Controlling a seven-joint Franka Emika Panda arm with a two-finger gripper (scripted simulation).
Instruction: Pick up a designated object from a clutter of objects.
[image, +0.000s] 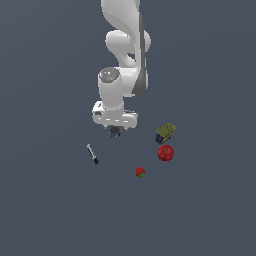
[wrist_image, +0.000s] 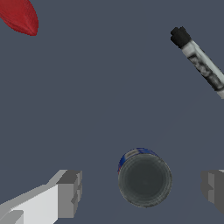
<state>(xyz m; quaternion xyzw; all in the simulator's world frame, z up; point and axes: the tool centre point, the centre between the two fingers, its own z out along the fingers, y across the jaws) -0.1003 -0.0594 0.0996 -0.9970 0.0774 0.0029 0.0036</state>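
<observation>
The designated object (wrist_image: 144, 179) is a small squat round can with a dark grey top and a blue lower rim. In the exterior view the same can (image: 115, 131) shows only partly, just under the white hand. My gripper (wrist_image: 141, 191) is open and straddles it, with one finger (wrist_image: 69, 192) on each side and clear gaps to the can. Neither finger touches it. Around it lies the clutter: a thin black-tipped stick (image: 92, 153), a strawberry (image: 140, 172), a red apple (image: 166, 152) and an olive-yellow and blue can (image: 165, 133).
In the wrist view the black-tipped stick (wrist_image: 201, 61) lies off to one side, and a red fruit (wrist_image: 19, 16) is cut off at the frame's corner. The arm's white links (image: 125, 45) rise behind the hand. All items rest on a flat dark grey floor (image: 50, 210).
</observation>
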